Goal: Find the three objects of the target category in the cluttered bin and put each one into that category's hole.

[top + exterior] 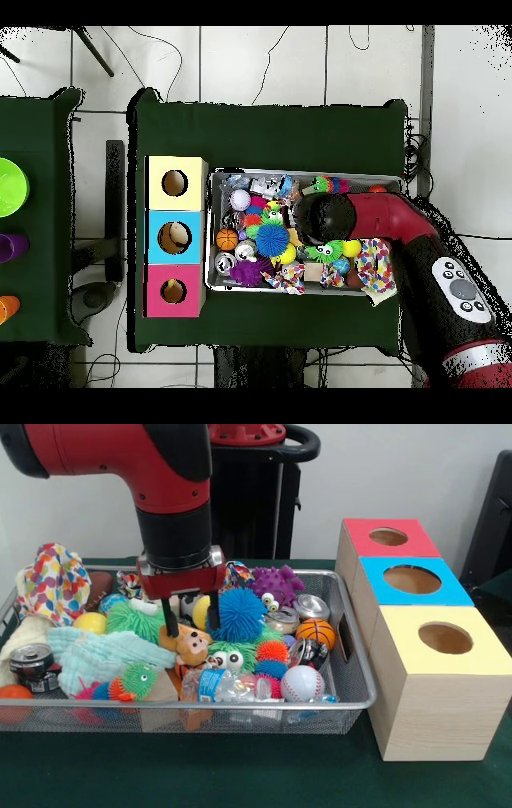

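The gripper [192,620] hangs inside the wire bin [356,688], its two black fingers [170,618] spread moderately apart and holding nothing. The fingers straddle the space just above a brown stuffed monkey [190,646], which lies face up near the middle of the bin; whether a fingertip touches the monkey cannot be told. Just right of the gripper sits a blue spiky ball [239,614], round and covered in soft bristles. Left of the gripper lies a green fuzzy toy [132,618], and below that a pale folded cloth [92,654].

Toward the bin's right end are a small basketball [315,632], a baseball [302,682], a purple spiky toy [276,584] and a metal can [310,606]. A crushed plastic bottle [220,685] lies against the front wall. At the left end, a patterned cloth [54,582] stands up beside a dark can [30,664].

Right of the bin stand three wooden boxes, each with a round hole on top: the red box [388,538] farthest back, the blue box [412,580] in the middle, the yellow box [444,640] nearest.

In the overhead view the arm [400,225] covers the gripper and much of the bin's contents, so the fingers are hidden there. Many small toys lie heaped and partly buried.
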